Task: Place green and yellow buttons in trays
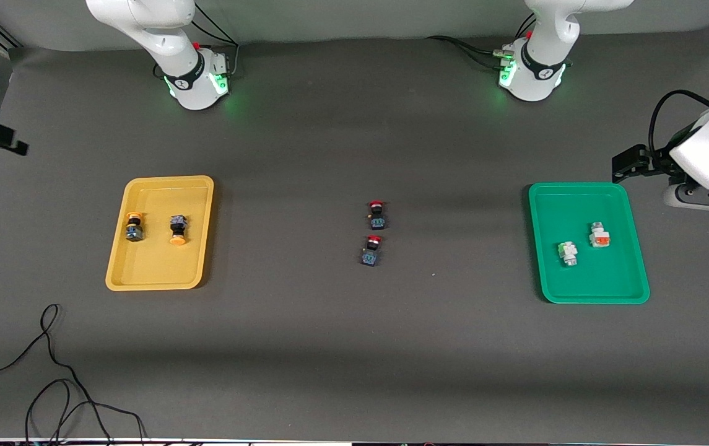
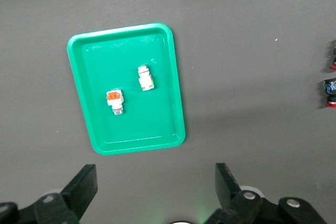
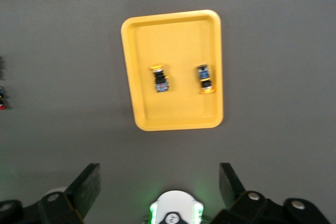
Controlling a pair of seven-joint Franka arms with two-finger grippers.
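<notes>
Two yellow-capped buttons (image 1: 134, 227) (image 1: 178, 230) are seen lying in the yellow tray (image 1: 120, 263), caps pointing opposite ways along the near-far line. Two white buttons (image 1: 568, 253) (image 1: 599, 235) lie in the green tray (image 1: 595, 295). Left gripper (image 2: 155, 192) and right gripper (image 3: 159, 186) are held high, jaws spread, empty.

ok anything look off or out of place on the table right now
Nothing is spilled or damaged. Two yellow-capped buttons lie in the yellow tray and two white-grey buttons in the green tray. Only the two red-capped switches lie loose on the table, between the trays.
</notes>
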